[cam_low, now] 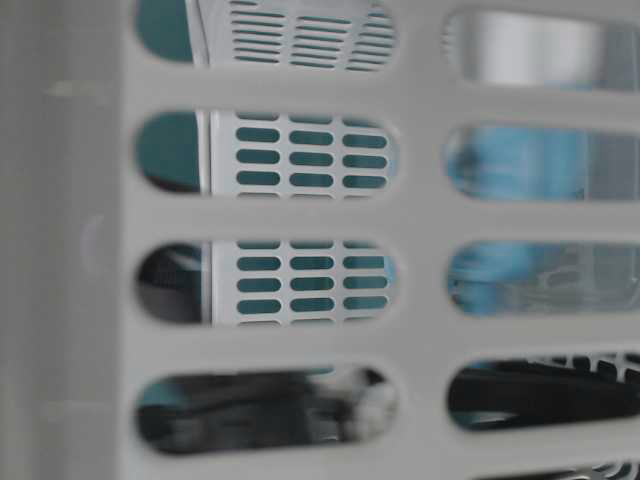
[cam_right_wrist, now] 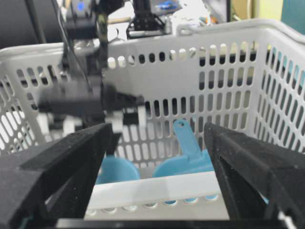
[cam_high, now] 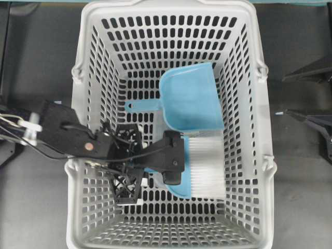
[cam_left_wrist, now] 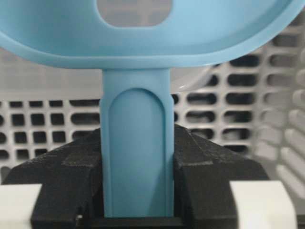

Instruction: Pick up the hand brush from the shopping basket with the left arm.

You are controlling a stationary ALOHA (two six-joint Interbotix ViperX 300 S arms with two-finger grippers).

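Observation:
The teal hand brush (cam_high: 205, 166), with white bristles, lies inside the light-grey shopping basket (cam_high: 83, 104), just in front of the dustpan. My left gripper (cam_high: 174, 158) reaches in over the basket's left wall and is shut on the brush's thin handle (cam_left_wrist: 136, 152). Both black fingers (cam_left_wrist: 62, 171) press its sides, and the half-round head with the oval hole (cam_left_wrist: 143, 28) lies beyond them. I cannot tell whether the brush touches the floor. My right gripper (cam_right_wrist: 157, 131) is open and empty outside the basket's right wall (cam_right_wrist: 157, 188).
A teal scoop-shaped dustpan (cam_high: 189, 98) lies in the basket beside the bristles, its handle pointing left; it also shows in the right wrist view (cam_right_wrist: 188, 164). The basket walls stand high around the left gripper. The table-level view shows mostly the slotted wall (cam_low: 300, 220), with blurred teal and black shapes through its slots.

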